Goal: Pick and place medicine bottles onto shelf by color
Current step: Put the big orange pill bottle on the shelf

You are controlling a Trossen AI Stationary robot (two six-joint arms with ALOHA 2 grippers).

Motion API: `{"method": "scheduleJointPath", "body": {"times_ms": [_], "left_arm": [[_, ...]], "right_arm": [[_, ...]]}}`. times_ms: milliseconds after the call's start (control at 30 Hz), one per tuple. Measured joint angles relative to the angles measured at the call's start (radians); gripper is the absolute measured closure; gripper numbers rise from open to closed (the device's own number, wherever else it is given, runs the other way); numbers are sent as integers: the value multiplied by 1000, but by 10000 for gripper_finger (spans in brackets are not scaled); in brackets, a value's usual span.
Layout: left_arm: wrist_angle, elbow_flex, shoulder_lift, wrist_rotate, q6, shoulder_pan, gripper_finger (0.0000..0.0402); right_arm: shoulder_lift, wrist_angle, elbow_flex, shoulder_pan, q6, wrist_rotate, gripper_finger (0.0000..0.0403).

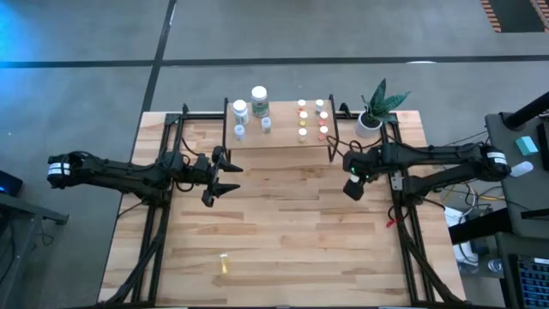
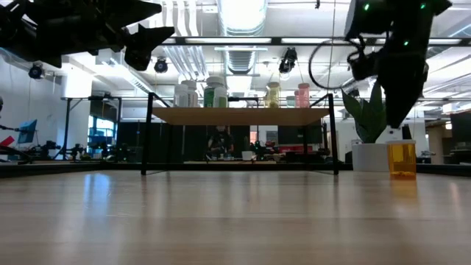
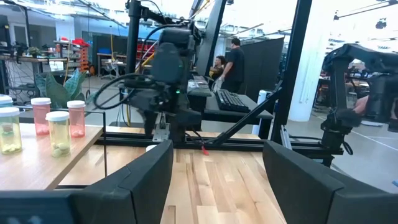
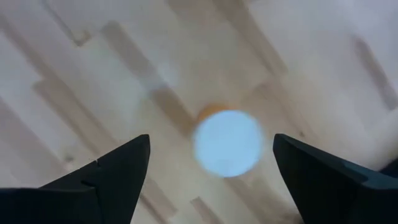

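Note:
An orange medicine bottle (image 2: 402,157) with a white cap (image 4: 228,142) stands upright on the table at the right. My right gripper (image 4: 211,144) points down over it, open, one finger on either side of the cap and apart from it; in the high view the white cap shows beside the gripper's finger. The shelf (image 1: 279,137) stands at the far middle, with white bottles (image 1: 259,100) on its left half and small yellow and red ones (image 1: 312,120) on its right half. A yellow bottle (image 1: 224,264) lies near the front edge. My left gripper (image 1: 225,178) waits open, left of centre.
A white plant pot (image 1: 369,122) with a green plant stands at the shelf's far right corner, close behind my right arm. Bare tabletop (image 1: 283,223) lies between the two grippers and toward the near edge. People sit at desks (image 3: 227,62) beyond the table.

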Motion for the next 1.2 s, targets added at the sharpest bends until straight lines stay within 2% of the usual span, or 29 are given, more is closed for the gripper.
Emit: {"method": "scheduleJointPath", "body": {"times_ms": [200,700,1200], "left_arm": [[-11,-4,0,0,0,0,169],[-9,-5,0,0,0,0,169],[-8,-4,0,0,0,0,169]], "right_arm": [[-17,25,-23,-104,-81,-58,69],[-18,117,-159,-109,-84,-110,71],[4,138,-153,-110,-43,-46,78]]}}
